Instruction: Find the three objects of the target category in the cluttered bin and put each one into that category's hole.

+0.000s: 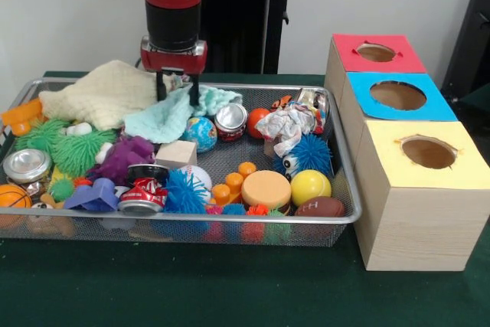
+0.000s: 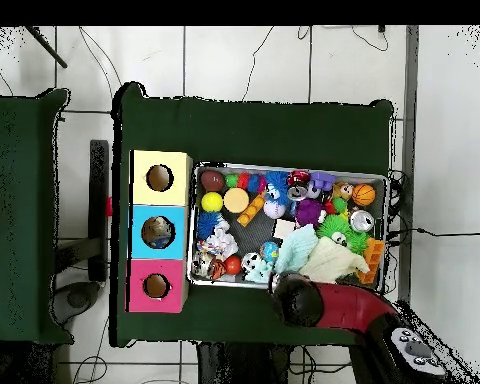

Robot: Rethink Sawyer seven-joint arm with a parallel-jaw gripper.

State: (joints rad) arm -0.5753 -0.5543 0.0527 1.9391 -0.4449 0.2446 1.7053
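Note:
The wire-mesh bin [image 1: 230, 220] fills the table's left and middle and is full of toys, balls, cans and cloths; it also shows in the overhead view [image 2: 284, 166]. My gripper [image 1: 178, 91] hangs over the bin's far side, open, its fingers either side of a raised fold of the mint cloth [image 1: 172, 118]. A cream cloth [image 1: 99, 93] lies to its left. Three wooden boxes stand in a row right of the bin, each with a round hole: red top [image 1: 376, 52], blue top [image 1: 398, 96], yellow top [image 1: 429, 152]. In the overhead view my arm [image 2: 334, 305] hides the gripper.
In the bin: a globe ball [image 1: 200, 133], a can [image 1: 230, 121], a crushed red can [image 1: 143, 195], a yellow ball [image 1: 310, 187], a small football [image 1: 320, 207], a blue spiky ball [image 1: 310, 152], green spiky toys [image 1: 73, 147], crumpled paper [image 1: 287, 124].

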